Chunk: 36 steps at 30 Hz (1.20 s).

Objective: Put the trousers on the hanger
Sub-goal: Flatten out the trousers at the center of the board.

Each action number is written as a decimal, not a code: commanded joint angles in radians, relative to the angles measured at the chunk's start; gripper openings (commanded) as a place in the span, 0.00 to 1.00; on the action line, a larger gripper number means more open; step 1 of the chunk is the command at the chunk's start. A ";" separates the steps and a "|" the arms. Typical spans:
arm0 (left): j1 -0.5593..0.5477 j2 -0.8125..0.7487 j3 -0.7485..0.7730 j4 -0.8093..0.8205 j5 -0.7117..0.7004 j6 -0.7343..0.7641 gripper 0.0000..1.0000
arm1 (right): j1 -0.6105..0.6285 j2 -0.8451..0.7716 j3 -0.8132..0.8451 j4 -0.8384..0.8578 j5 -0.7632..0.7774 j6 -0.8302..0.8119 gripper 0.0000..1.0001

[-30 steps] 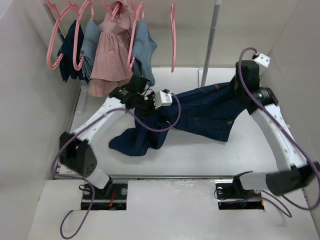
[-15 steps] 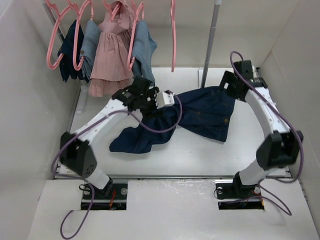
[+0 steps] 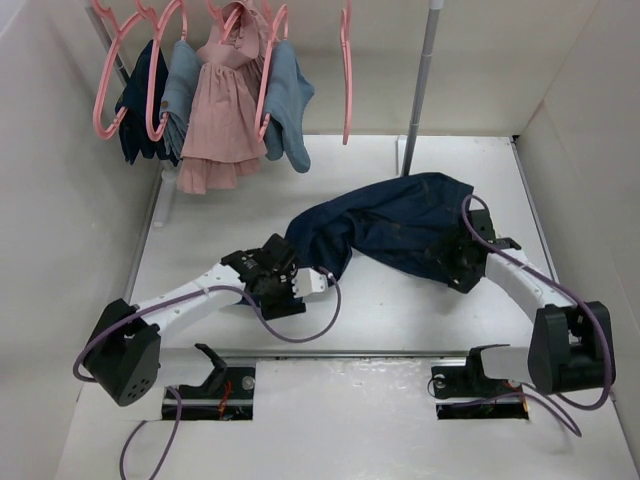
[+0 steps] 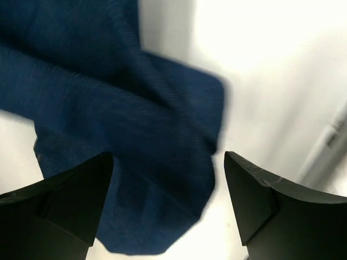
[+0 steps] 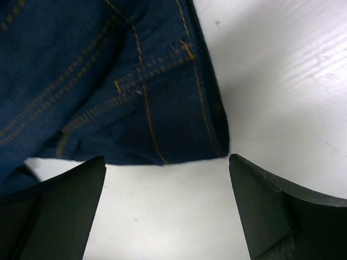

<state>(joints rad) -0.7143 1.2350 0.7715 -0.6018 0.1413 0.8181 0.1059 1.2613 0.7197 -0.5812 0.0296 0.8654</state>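
Left gripper (image 4: 167, 162), jaws apart, at the near-left end of the bunched trousers (image 3: 400, 225) — right gripper (image 5: 167, 162), likewise released, at their right edge; hanger (image 3: 346, 60) far behind

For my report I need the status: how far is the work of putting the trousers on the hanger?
Nothing looks done yet. The trousers lie bunched on the table, and the hanger hangs bare at the back. In hand: the left gripper and the right gripper are open at the trousers, holding nothing. Left: grasping, lifting, hanging.
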 commanded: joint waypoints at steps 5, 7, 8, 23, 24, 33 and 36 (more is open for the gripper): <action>0.082 0.052 -0.032 0.297 -0.124 -0.175 0.61 | -0.021 0.118 0.001 0.211 -0.026 0.141 0.99; 0.105 0.052 -0.069 0.329 -0.115 -0.186 0.38 | -0.035 0.127 -0.026 0.236 -0.036 0.152 0.85; 0.134 0.052 -0.081 0.339 -0.115 -0.186 0.28 | -0.046 0.127 -0.026 0.250 -0.036 0.152 0.74; 0.622 -0.166 0.362 -0.002 -0.066 0.156 0.00 | -0.270 -0.187 0.306 -0.048 0.098 -0.137 0.00; 0.647 -0.149 0.423 -0.036 -0.053 0.171 0.00 | -0.306 -0.203 0.337 -0.057 0.089 -0.152 0.00; 0.665 0.043 0.379 0.008 -0.031 0.194 0.39 | -0.456 -0.103 0.359 -0.066 -0.082 -0.298 0.00; 0.654 0.023 0.325 -0.035 0.003 0.251 0.58 | -0.468 -0.091 0.359 -0.075 -0.056 -0.307 0.00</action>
<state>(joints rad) -0.0441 1.3037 1.1286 -0.5747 0.1196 1.0046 -0.3443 1.1870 1.0630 -0.6525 -0.0410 0.6121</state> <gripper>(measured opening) 0.567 0.044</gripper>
